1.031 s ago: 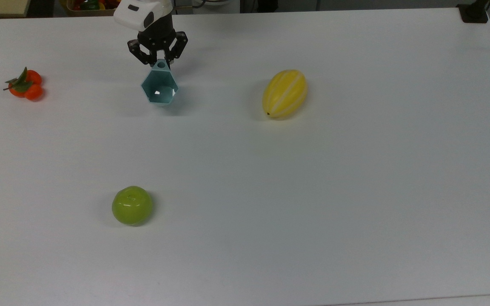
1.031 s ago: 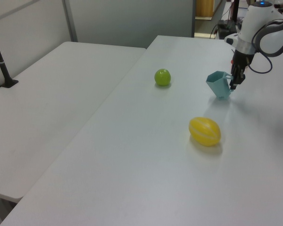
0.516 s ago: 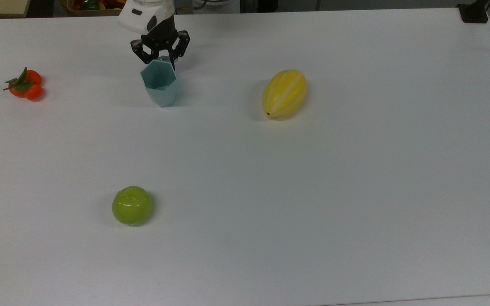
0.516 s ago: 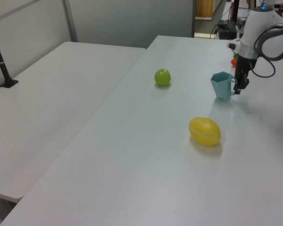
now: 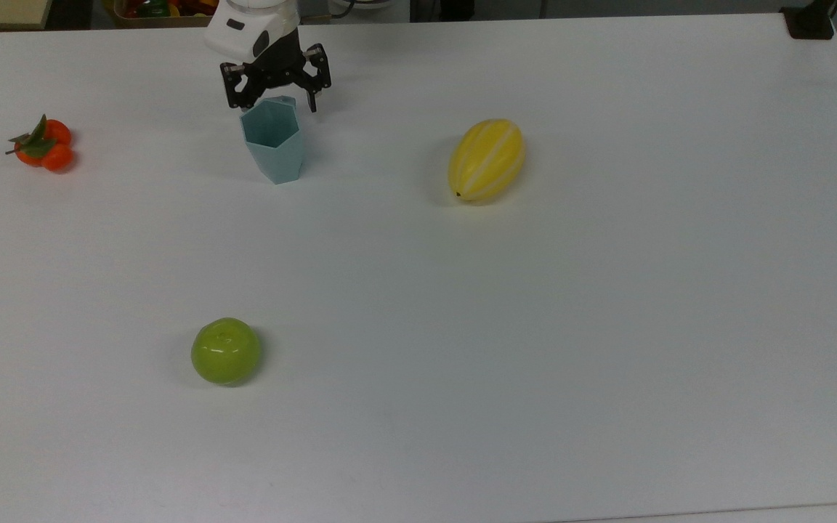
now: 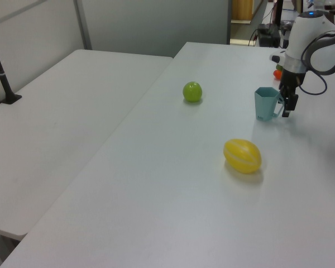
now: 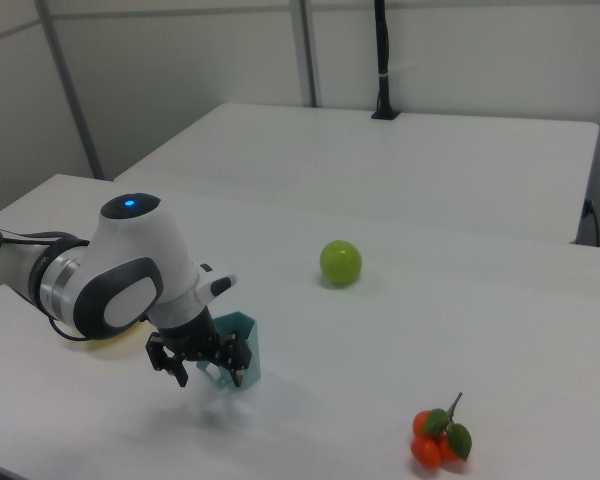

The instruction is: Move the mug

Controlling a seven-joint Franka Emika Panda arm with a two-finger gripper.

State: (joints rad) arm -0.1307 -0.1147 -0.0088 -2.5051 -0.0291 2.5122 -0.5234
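**Mug upright, end effector open at its handle**

White worktop (image 5: 535, 327), matte, with a second pale table beside it in the left and right views. Mug (image 5: 273, 149) stands upright on its base near the far edge in the top view, open mouth up, faceted sides narrowing downward. Loop handle on the side facing the arm. End effector (image 5: 273, 93) hangs just behind the mug in the top view, fingers spread wide to either side of the handle, gripping nothing. In the left view the end effector (image 6: 289, 100) sits at the mug's (image 6: 265, 103) right, close to the handle; whether a finger touches it I cannot tell. Melon (image 5: 486, 160), yellow and striped, lies well apart toward the top view's right. Green apple (image 5: 226, 351) nearer the front edge. Oranges (image 5: 42, 144) with leaves at the top view's left.
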